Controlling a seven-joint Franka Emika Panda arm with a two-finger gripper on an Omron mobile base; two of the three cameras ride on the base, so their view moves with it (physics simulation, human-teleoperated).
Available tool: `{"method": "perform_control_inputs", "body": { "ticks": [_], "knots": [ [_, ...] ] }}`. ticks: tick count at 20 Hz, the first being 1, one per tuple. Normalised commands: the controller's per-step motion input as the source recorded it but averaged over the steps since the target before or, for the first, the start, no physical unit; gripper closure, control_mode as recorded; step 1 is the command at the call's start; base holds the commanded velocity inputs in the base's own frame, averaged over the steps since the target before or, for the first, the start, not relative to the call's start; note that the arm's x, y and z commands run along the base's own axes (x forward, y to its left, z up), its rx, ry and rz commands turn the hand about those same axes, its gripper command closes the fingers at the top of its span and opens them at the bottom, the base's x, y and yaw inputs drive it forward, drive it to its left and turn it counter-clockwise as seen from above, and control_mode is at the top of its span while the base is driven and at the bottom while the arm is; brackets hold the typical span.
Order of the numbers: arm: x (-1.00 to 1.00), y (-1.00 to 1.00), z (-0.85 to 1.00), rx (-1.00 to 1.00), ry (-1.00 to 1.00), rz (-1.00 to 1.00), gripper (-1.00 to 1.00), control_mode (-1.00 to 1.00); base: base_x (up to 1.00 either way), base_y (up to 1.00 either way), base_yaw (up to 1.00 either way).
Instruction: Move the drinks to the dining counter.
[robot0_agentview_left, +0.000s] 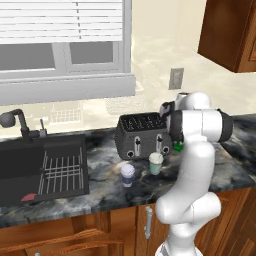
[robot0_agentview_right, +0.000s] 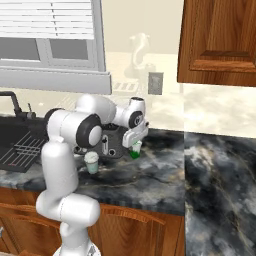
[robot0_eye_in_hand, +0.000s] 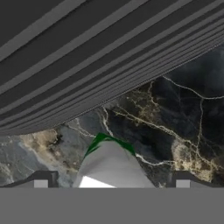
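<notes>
A small green bottle (robot0_eye_in_hand: 103, 141) with a white top stands on the marble counter just right of the toaster; it also shows as a green bottle (robot0_agentview_right: 135, 153) under the hand. My gripper (robot0_agentview_right: 135, 145) hangs straight over it, open. In the hand view my gripper (robot0_eye_in_hand: 112, 181) has one fingertip on each side of the white top, both clear of it. A pale green cup (robot0_agentview_left: 156, 163) and a purple-blue cup (robot0_agentview_left: 127, 175) stand in front of the toaster. The dining counter (robot0_agentview_right: 220, 170), black with grey-white veins, lies to the right.
The dark grey toaster (robot0_agentview_left: 142, 135) stands close beside the bottle, and its ribbed side (robot0_eye_in_hand: 87, 57) looms near the hand. A black sink (robot0_agentview_left: 42, 167) with a faucet lies at the left. Wooden wall cabinets (robot0_agentview_right: 220, 40) hang above the right.
</notes>
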Motion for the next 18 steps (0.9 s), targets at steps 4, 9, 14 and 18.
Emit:
{"method": "perform_control_inputs", "body": {
  "ticks": [4,9,14,18],
  "knots": [
    [-0.26,0.00,-0.54,0.02,0.23,0.00,1.00,-1.00,0.00,0.00,0.00],
    [-0.32,0.00,-0.46,0.02,0.23,0.00,1.00,-1.00,0.00,0.00,0.00],
    [-0.38,0.00,-0.12,0.01,0.08,0.00,1.00,-1.00,0.00,0.00,0.00],
    [-0.69,0.00,0.26,0.00,-0.16,0.00,1.00,-1.00,0.00,0.00,0.00]
  ]
}}
